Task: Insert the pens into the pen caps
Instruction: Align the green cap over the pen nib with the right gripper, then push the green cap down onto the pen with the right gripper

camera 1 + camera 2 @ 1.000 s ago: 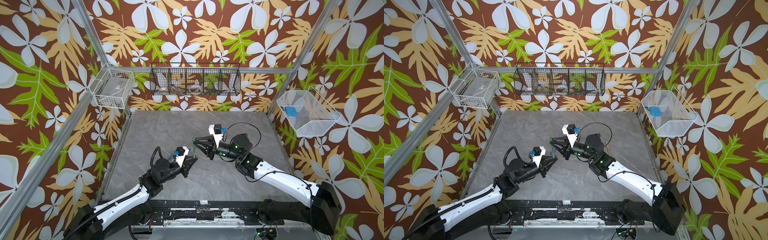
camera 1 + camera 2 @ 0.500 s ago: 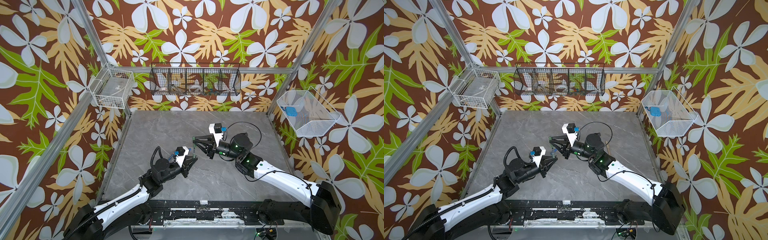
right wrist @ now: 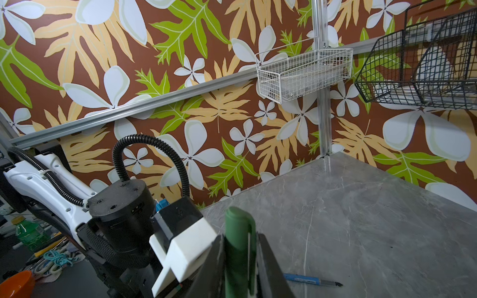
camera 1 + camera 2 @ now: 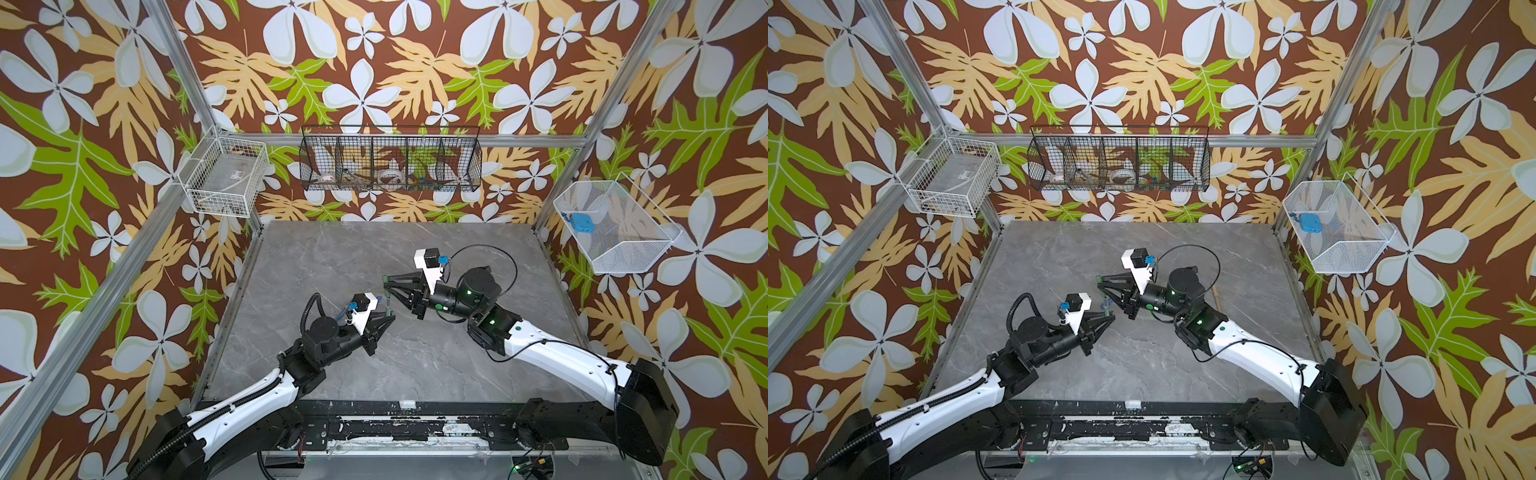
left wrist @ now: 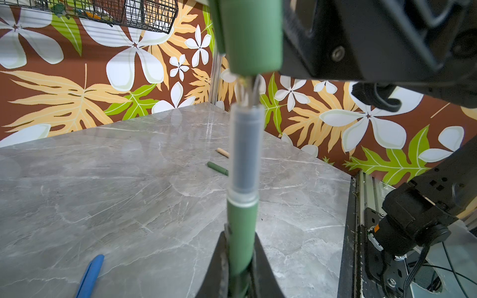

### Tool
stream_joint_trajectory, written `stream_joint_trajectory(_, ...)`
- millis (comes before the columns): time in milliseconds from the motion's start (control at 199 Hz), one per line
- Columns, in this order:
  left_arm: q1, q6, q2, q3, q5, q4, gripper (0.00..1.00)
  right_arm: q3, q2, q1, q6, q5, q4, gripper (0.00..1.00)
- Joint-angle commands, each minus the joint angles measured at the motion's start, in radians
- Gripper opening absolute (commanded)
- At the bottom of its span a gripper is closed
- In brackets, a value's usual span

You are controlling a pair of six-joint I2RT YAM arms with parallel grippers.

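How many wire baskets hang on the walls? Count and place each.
3. A white basket on the left wall, a black basket on the back wall, a white mesh basket on the right wall. None looks hidden.

Matt plastic forms pen (image 5: 242, 232) and cap (image 5: 251, 33); tabletop (image 5: 103, 193) looks smooth.

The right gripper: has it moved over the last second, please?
No, none that shows: the right gripper lies in the same spot below the black wire basket as before.
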Motion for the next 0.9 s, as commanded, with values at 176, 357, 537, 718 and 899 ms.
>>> stream_joint_trajectory(176,-0.001,0.002,-0.007,0.006,0.003,0.027,0.0,-0.011,0.0,0.001,-0.014,0.025,0.009,0.22)
stream_joint_trajectory(357,-0.001,0.0,-0.009,0.006,0.003,0.028,0.0,-0.014,0.005,0.002,-0.011,0.022,0.011,0.22)
stream_joint_trajectory(537,-0.001,0.0,-0.009,0.004,0.003,0.028,0.0,-0.019,-0.008,0.001,-0.014,0.027,0.012,0.21)
stream_joint_trajectory(718,-0.001,-0.002,-0.014,0.003,0.002,0.031,0.0,-0.043,-0.024,0.001,-0.026,0.036,0.0,0.21)
stream_joint_trajectory(899,-0.001,-0.004,-0.013,0.003,0.001,0.031,0.0,-0.059,-0.033,0.009,-0.039,0.036,-0.017,0.22)
